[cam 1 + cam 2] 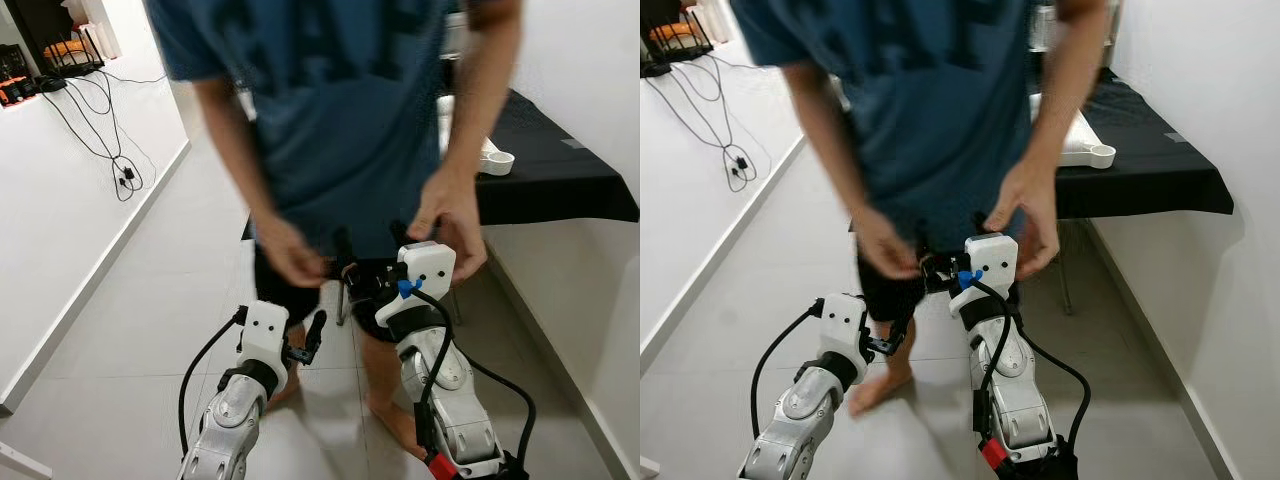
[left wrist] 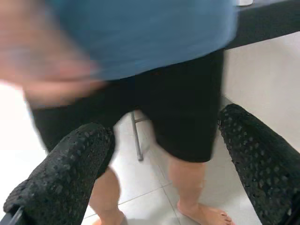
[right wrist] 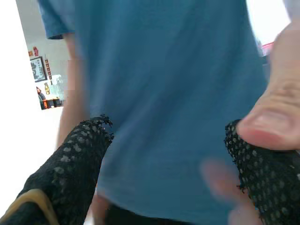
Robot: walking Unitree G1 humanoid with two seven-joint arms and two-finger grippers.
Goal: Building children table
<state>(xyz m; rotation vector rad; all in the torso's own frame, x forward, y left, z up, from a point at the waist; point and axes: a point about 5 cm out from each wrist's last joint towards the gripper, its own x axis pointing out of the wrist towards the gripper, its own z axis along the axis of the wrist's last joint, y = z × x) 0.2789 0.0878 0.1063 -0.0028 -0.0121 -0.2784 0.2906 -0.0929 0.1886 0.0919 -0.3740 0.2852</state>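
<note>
A person in a blue shirt and black shorts stands barefoot right in front of me. My right gripper is raised to the person's waist and stands open with nothing between its fingers. One of the person's hands rests on its white wrist housing, and a thumb presses on one black finger. The other hand hovers just left of the gripper, blurred. My left gripper sits lower, near the person's thigh, open and holding nothing, with its fingers wide apart.
A table under a black cloth stands at the right wall with a white table frame piece on it. Black cables trail down the white surface at the left. A thin metal leg rises behind the person. Pale tiled floor lies to the left.
</note>
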